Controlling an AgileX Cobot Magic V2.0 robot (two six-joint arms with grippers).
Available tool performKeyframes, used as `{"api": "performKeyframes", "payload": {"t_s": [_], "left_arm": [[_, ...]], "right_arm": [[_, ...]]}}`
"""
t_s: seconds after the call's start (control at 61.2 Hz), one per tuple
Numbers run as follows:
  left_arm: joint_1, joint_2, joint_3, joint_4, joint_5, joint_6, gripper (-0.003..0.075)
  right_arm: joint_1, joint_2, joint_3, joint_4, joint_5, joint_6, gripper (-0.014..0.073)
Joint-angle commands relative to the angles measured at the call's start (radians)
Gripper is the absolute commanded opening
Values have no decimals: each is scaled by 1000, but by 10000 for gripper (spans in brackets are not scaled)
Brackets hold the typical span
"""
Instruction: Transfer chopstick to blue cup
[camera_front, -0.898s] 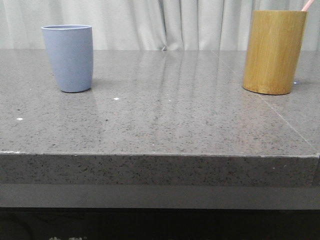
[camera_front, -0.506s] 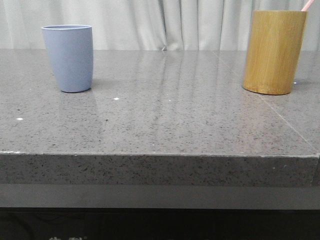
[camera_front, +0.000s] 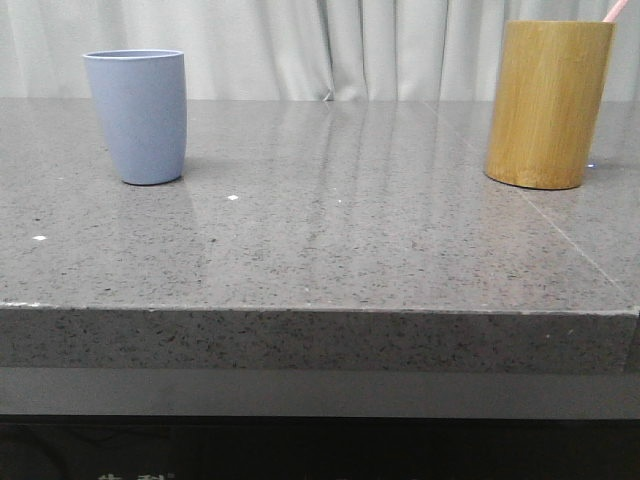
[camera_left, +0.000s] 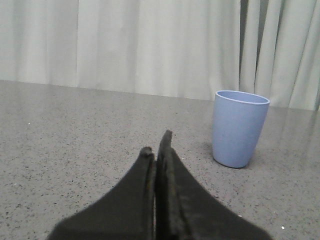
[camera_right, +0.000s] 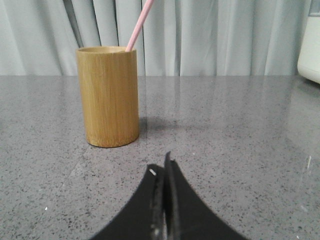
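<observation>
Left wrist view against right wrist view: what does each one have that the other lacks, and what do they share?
Left wrist view: the blue cup, standing upright beyond the left gripper, whose fingers are pressed shut with nothing between them.
Right wrist view: the bamboo holder with the chopstick leaning out of it, a white object at the edge, and the shut, empty right gripper.
Both: the grey table and pale curtains.
</observation>
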Motion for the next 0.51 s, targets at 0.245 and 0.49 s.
{"api": "performKeyframes", "payload": {"t_s": [0.245, 0.49], "left_arm": [[3, 32, -240, -18, 71, -8, -19], [3, 235, -571, -18, 360, -8, -19]], "right_arm": [[-5, -13, -208, 2, 95, -1, -67], [-5, 124, -526, 2, 354, -1, -67]]}}
